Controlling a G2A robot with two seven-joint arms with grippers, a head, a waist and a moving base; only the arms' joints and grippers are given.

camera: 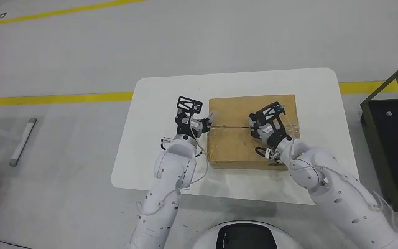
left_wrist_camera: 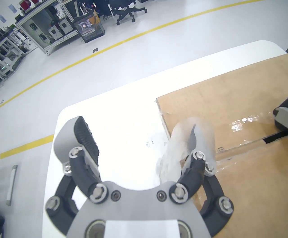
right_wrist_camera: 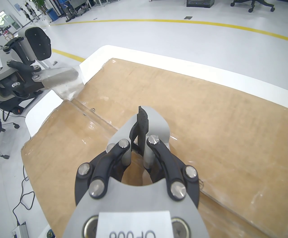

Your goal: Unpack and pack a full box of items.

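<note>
Brown cardboard box (camera: 233, 146) closed, contents hidden; left gripper (left_wrist_camera: 136, 133) spread apart, one finger blurred under clear tape (left_wrist_camera: 177, 139); right gripper (right_wrist_camera: 141, 119) pinched together.

site: robotics lab or test hall | floor: wide pale floor (camera: 186, 43) with yellow lane lines (left_wrist_camera: 139, 34) | gear: metal-frame racks (left_wrist_camera: 45, 29) of electronics, rolling office chairs (left_wrist_camera: 126, 11), loose cables (right_wrist_camera: 22, 196) | bench: white table (camera: 161, 124)

Brown cardboard box (camera: 236, 112), closed and taped.
</note>
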